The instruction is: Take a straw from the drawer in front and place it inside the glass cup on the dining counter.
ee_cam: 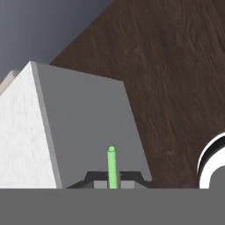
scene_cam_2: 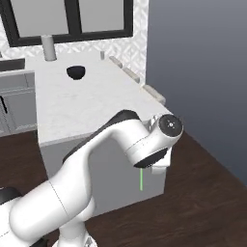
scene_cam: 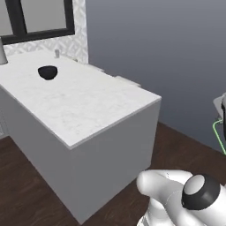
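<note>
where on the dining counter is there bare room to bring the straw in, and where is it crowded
The dining counter is bare from its near corner up to the dark bowl. The far end is busier: the bowl, the glass cup and a grey cylinder by the window. The gripper holds the straw.

bowl (scene_cam: 47, 72): dark, on marble | paper-towel roll (scene_cam_2: 48, 48): upright (by window (scene_cam_2: 77, 17)) | floor (scene_cam_2: 202, 193): dark wood

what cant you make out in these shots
- Gripper fingers: cut off by the hand view's bottom edge.
- Straw: top hidden behind the hand, right base view.
- Glass cup: too small for detail, left base view.
- Bowl contents: too dark.
</note>
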### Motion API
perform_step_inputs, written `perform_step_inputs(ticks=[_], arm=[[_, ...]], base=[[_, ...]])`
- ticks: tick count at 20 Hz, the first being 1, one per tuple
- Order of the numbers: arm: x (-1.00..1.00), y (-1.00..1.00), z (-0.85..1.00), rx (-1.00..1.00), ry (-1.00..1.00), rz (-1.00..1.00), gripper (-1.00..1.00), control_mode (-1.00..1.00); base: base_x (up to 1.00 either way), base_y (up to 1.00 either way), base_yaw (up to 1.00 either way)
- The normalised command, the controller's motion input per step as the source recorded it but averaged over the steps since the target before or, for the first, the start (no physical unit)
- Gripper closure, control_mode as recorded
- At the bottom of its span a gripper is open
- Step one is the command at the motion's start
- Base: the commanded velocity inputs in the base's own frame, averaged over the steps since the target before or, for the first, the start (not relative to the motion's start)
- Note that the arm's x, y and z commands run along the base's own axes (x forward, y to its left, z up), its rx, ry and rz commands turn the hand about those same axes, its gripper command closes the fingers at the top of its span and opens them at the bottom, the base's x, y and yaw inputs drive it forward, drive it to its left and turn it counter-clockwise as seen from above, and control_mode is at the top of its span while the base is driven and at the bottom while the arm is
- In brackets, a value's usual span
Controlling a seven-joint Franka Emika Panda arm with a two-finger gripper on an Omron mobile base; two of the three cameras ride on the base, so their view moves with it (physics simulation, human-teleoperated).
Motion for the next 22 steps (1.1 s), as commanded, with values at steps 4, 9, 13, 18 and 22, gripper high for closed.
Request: perform_step_inputs(ticks=[4,9,13,18,22], arm=[[0.0,0.0,0.0,0.0,0.0,0.0,1.0,1.0],[0.0,0.0,0.0,0.0,0.0,0.0,1.0,1.0],[0.0,0.0,0.0,0.0,0.0,0.0,1.0,1.0],[0.0,0.0,0.0,0.0,0.0,0.0,1.0,1.0],[0.0,0.0,0.0,0.0,0.0,0.0,1.0,1.0]], base=[[0.84,-0.8,0.31],[0.81,-0.83,0.3],[0.81,-0.81,0.31],[0.83,-0.79,0.32],[0.83,-0.79,0.32]])
